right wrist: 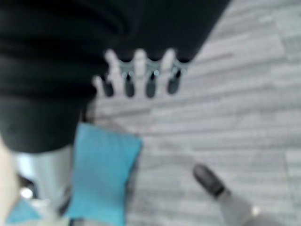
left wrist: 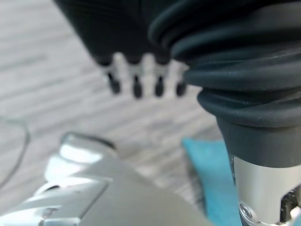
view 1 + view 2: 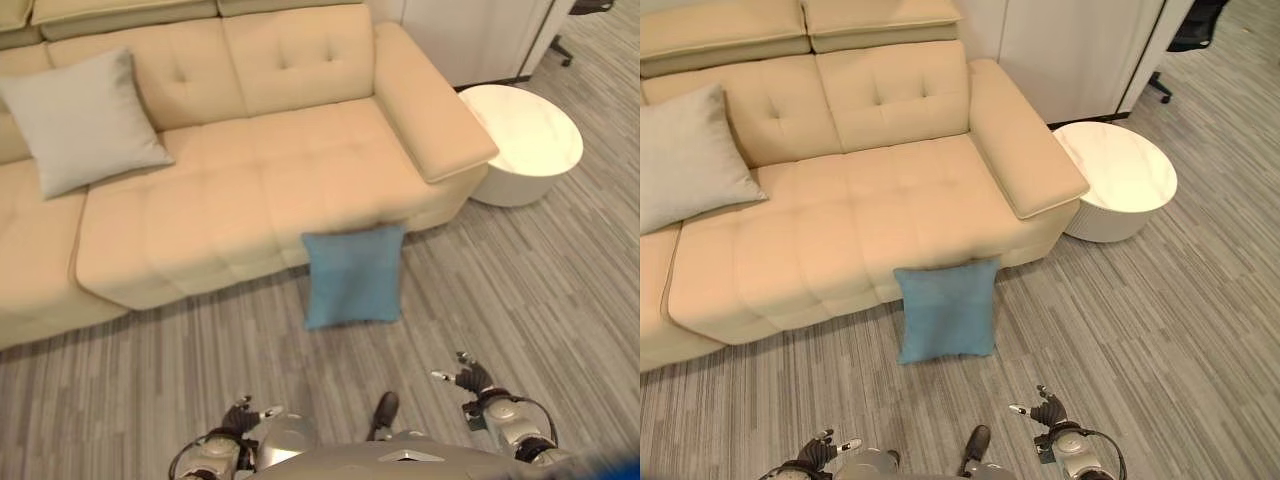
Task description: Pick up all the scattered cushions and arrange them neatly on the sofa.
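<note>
A blue cushion (image 3: 353, 276) stands on the floor, leaning against the front of the beige sofa (image 3: 250, 190); it also shows in the wrist views (image 2: 209, 174) (image 1: 101, 176). A light grey cushion (image 3: 84, 122) rests upright against the sofa's backrest at the left. My left hand (image 3: 243, 415) hangs low at the bottom, left of the blue cushion, fingers straight and holding nothing. My right hand (image 3: 470, 381) hovers at the bottom right, well short of the blue cushion, fingers (image 1: 141, 77) relaxed and empty.
A round white side table (image 3: 525, 140) stands on the floor just past the sofa's right armrest (image 3: 430, 110). White cabinet fronts (image 3: 1080, 50) run behind it. Striped grey floor (image 3: 120, 390) spreads between me and the sofa.
</note>
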`<state>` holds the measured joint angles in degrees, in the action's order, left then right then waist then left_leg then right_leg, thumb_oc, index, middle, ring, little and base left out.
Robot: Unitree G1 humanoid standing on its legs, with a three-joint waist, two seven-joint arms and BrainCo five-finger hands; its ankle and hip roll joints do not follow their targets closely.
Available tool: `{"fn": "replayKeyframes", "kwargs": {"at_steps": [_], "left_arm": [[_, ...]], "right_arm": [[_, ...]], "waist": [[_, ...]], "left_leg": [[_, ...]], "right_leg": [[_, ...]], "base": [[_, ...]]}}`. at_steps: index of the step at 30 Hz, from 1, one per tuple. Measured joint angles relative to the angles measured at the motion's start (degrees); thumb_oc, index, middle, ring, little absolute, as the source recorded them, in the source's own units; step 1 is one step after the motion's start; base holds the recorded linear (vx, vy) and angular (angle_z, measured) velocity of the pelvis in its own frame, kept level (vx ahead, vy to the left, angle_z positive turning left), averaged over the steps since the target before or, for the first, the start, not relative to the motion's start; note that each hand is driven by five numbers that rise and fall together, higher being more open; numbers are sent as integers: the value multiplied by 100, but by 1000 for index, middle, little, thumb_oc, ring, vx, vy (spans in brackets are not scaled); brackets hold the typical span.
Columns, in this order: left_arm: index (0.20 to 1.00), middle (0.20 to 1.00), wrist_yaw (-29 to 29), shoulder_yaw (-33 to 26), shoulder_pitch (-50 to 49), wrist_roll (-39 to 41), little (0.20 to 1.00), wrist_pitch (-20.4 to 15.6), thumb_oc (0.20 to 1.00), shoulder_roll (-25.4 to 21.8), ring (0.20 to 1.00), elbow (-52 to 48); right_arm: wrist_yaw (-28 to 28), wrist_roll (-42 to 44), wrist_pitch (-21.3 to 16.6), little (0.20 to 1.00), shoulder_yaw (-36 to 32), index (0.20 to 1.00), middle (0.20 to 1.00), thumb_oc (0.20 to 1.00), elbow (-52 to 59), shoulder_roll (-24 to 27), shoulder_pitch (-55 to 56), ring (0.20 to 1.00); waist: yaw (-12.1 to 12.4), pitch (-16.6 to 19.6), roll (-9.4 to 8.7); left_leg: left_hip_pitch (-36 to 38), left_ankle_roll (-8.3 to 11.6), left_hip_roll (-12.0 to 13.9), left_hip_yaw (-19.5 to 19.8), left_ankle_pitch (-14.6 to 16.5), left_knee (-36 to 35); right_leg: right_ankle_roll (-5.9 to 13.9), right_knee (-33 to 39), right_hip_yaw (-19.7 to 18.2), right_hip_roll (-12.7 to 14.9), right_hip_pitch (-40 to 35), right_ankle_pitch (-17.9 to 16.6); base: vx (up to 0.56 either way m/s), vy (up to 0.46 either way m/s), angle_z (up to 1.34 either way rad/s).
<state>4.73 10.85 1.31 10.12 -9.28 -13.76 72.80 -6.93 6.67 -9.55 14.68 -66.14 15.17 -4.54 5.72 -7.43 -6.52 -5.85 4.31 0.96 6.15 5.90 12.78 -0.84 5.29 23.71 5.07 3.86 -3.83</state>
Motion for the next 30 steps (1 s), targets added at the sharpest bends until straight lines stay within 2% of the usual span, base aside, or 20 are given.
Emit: {"fn": "replayKeyframes", "kwargs": {"at_steps": [1, 2, 3, 4, 5, 6, 7, 9, 12, 13, 15, 17, 18, 19, 21, 23, 24, 25, 27, 30], "left_arm": [[1000, 1000, 11, 8, 47, -1, 1000, 2, 1000, 0, 1000, -36], [1000, 1000, 14, 33, 115, -11, 1000, 5, 1000, -13, 1000, -69], [1000, 1000, 25, 30, 240, -10, 1000, 7, 1000, -13, 1000, -78], [1000, 1000, 19, 1, 217, -8, 1000, 15, 1000, -6, 1000, -57], [1000, 1000, 25, -31, 145, -5, 1000, 26, 1000, -20, 1000, -27], [1000, 1000, 24, -28, 77, -5, 1000, 29, 1000, -24, 1000, -25], [1000, 1000, 18, -30, -14, 8, 1000, 26, 1000, -18, 1000, -27], [1000, 1000, 19, -28, -16, 49, 1000, 5, 1000, -41, 1000, -62], [1000, 1000, 15, -17, -68, 51, 1000, 13, 1000, -27, 1000, -63], [1000, 1000, 16, -10, -64, 51, 1000, 9, 1000, -78, 1000, -50], [1000, 1000, 15, 33, 3, 49, 1000, -6, 1000, -135, 1000, -75], [1000, 1000, 18, 31, 118, 51, 1000, 6, 1000, -149, 1000, -89], [1000, 1000, 16, 46, 101, 51, 1000, 2, 1000, -154, 1000, -76], [1000, 1000, 18, 43, 142, 50, 1000, -3, 1000, -141, 1000, -77], [1000, 1000, 24, 42, 221, 51, 1000, -6, 1000, -123, 1000, -77], [1000, 1000, 26, 42, 181, 50, 1000, -10, 1000, -123, 1000, -85], [1000, 1000, 22, 40, 122, 49, 1000, -14, 1000, -165, 1000, -92], [1000, 1000, 35, 25, 91, 52, 1000, -13, 1000, -114, 1000, -65], [1000, 1000, 27, 24, 8, 51, 1000, -35, 1000, -85, 1000, -56], [1000, 1000, 25, 26, -48, 49, 1000, -31, 1000, -64, 1000, -60]], "right_arm": [[-1, 4, 0, 1000, -23, 1000, 1000, 1000, -9, 18, -2, 1000], [-7, 57, -1, 1000, -37, 1000, 1000, 1000, -12, 30, 22, 1000], [-3, 101, 9, 1000, -38, 1000, 1000, 1000, -18, 9, 66, 1000], [-1, 101, 17, 1000, -45, 1000, 1000, 1000, -20, -26, 9, 1000], [-1, 101, 29, 1000, -60, 1000, 1000, 1000, -20, -107, 18, 1000], [0, 101, 25, 1000, -62, 1000, 1000, 1000, -13, -151, 6, 1000], [3, 101, 14, 1000, -51, 1000, 1000, 1000, 6, -193, 0, 1000], [7, 99, 19, 1000, -53, 1000, 1000, 1000, 24, -206, 47, 1000], [16, 98, -7, 1000, -36, 1000, 1000, 1000, 235, -168, 84, 1000], [16, 98, -1, 1000, 7, 1000, 1000, 1000, 259, -184, 66, 1000], [23, 98, -8, 1000, 16, 1000, 1000, 1000, 323, -197, 75, 1000], [33, 99, -7, 1000, 15, 1000, 1000, 1000, 354, -193, 23, 1000], [43, 98, -18, 1000, 18, 1000, 1000, 1000, 361, -184, -33, 1000], [47, 98, -18, 1000, 21, 1000, 1000, 1000, 361, -183, -78, 1000], [57, 98, -18, 1000, 31, 1000, 1000, 1000, 386, -184, -149, 1000], [58, 97, -6, 1000, 33, 1000, 1000, 1000, 373, -198, -162, 1000], [58, 96, -13, 1000, 42, 1000, 1000, 1000, 369, -244, -116, 1000], [51, 94, -6, 1000, 29, 1000, 1000, 1000, 311, -256, -121, 1000], [51, 89, -2, 1000, 142, 1000, 1000, 1000, 345, -249, -118, 1000], [49, 88, -8, 1000, 138, 1000, 1000, 1000, 481, -207, -133, 1000]], "waist": [[-16, -22, -17], [-95, -51, 25], [-188, -66, 56], [-170, -67, 86], [-157, -37, 87], [-157, 2, 99], [-148, 84, 86], [-145, 104, 79], [-149, 204, 274], [-152, 195, 257], [-174, 220, 237], [-159, 225, 226], [-153, 215, 222], [-147, 217, 216], [-182, 196, 215], [-155, 153, 113], [-168, 183, -23], [-157, 176, -7], [-160, 267, 85], [-144, 269, 107]], "left_leg": [[-58, -11, -24, -133, -3, -101], [-275, -28, -26, -653, -2, -181], [-558, -174, -164, -1327, -106, -699], [-510, -244, -184, -1360, -154, -858], [-417, -417, -160, -1318, -282, -954], [-327, -523, -159, -1320, -390, -1039], [-251, -633, -183, -1317, -419, -1054], [-44, -790, -292, -1296, -315, -1047], [193, -1051, -311, -1274, -289, -1045], [294, -1097, -394, -1218, -273, -1024], [390, -1090, -468, -1133, -260, -1067], [461, -1018, -485, -961, -210, -1107], [506, -1024, -465, -942, -225, -1108], [526, -972, -465, -878, -193, -1107], [557, -919, -418, -706, -156, -1131], [740, -804, -417, -644, -86, -1150], [842, -727, -482, -549, -37, -1147], [938, -652, -379, -502, 9, -1158], [929, -458, -71, -354, 73, -1178], [868, -301, 126, -228, 61, -1162]], "right_leg": [[10, 1, 73, -27, 10, 19], [51, 30, 279, -21, 21, 78], [49, 27, 428, -58, 154, 136], [46, 23, 402, -123, 153, 139], [41, -57, 324, -168, 150, 143], [82, -153, 242, -174, 155, 178], [212, -368, 183, -127, 165, 281], [354, -1063, 111, 82, 303, 505], [652, -2633, -212, 491, 820, 846], [794, -3239, -550, 643, 1026, 861], [823, -3630, -792, 742, 1183, 924], [795, -3362, -1063, 605, 1171, 953], [792, -2686, -1167, 555, 1083, 920], [854, -2352, -1162, 573, 1082, 874], [906, -1562, -1369, 528, 1077, 530], [871, -1080, -1445, 547, 941, 93], [820, -919, -1436, 602, 836, -138], [521, -931, -1357, 512, 745, -166], [502, -487, -1180, 194, 481, -208], [270, -148, -1076, -82, 347, -321]], "base": [[81, 20, 64], [299, 120, 79], [254, 110, 56], [330, 141, 1], [174, 80, -49], [250, 128, -47], [291, 214, -23], [200, 171, -16], [156, 104, -12], [114, 29, 35], [205, 5, 35], [165, -63, 26], [217, -118, 30], [168, -97, 35], [122, -82, 33], [85, -131, 35], [87, -197, 31], [89, -198, 33], [63, -155, 22], [20, -175, 9]]}}
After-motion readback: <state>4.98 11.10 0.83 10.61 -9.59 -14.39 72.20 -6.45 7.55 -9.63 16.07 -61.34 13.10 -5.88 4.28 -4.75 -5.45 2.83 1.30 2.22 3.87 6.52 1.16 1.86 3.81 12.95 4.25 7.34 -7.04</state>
